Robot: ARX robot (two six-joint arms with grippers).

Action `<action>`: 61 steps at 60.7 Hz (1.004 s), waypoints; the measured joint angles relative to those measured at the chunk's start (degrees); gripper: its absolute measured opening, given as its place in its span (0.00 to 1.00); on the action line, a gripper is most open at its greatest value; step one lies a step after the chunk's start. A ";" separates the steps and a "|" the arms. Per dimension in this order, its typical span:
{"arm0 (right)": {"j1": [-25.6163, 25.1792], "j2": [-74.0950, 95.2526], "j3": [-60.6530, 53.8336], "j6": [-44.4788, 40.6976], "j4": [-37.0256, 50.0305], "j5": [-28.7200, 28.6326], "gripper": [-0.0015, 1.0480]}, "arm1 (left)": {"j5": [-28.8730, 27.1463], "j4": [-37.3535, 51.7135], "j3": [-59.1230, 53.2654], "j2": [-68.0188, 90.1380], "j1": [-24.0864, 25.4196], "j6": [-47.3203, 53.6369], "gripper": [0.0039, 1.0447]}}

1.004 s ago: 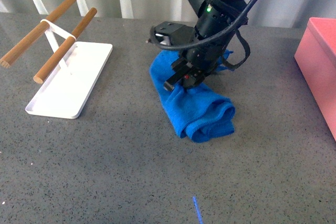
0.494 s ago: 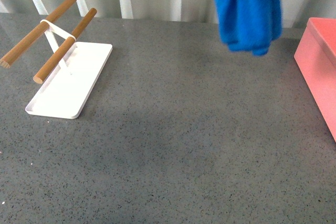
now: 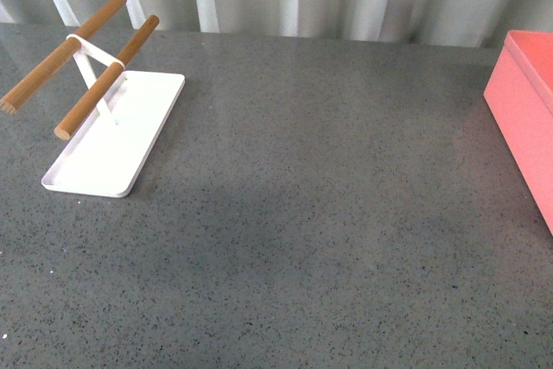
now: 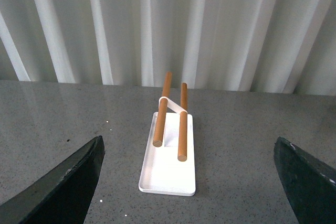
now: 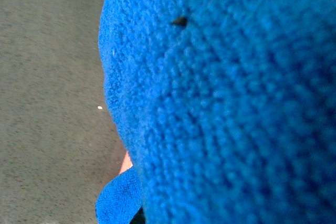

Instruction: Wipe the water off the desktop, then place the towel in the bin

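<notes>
My left gripper (image 4: 189,192) hangs wide open and empty, with the white tray (image 4: 168,174) ahead of it. The towel (image 5: 226,93) fills my right wrist view, pressed close against that hand and clear of the desktop (image 5: 47,77), probably for carrying to the bin (image 3: 527,101). The right jaws are hidden, so I cannot tell their grip.

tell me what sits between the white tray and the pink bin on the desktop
Nothing: in the front view the desktop between the white tray and the bin is bare.
</notes>
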 joint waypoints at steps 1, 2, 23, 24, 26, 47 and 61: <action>-0.57 -0.42 -0.37 0.02 -0.07 0.68 0.04 | 0.02 0.00 0.00 0.00 0.00 0.00 0.94; -0.87 -0.63 -0.57 0.02 -0.07 1.03 0.04 | 0.00 0.00 0.00 0.00 0.00 0.00 0.94; -8.55 -2.08 -6.10 5.35 -2.27 1.46 0.04 | 0.02 0.00 0.00 0.00 0.00 0.00 0.94; -8.90 -2.05 -6.51 5.38 -2.23 1.14 0.04 | 0.02 0.00 0.00 0.00 0.00 0.00 0.94; -9.35 -1.97 -7.02 5.57 -2.03 0.72 0.04 | 0.00 0.00 0.00 0.00 0.00 0.00 0.94; -12.87 0.70 -9.73 5.84 1.64 -0.44 0.04 | 0.00 0.00 0.00 0.00 0.00 0.00 0.94; -13.84 0.79 -12.00 5.20 3.45 -1.92 0.04 | 0.02 0.00 0.00 0.00 0.00 0.00 0.94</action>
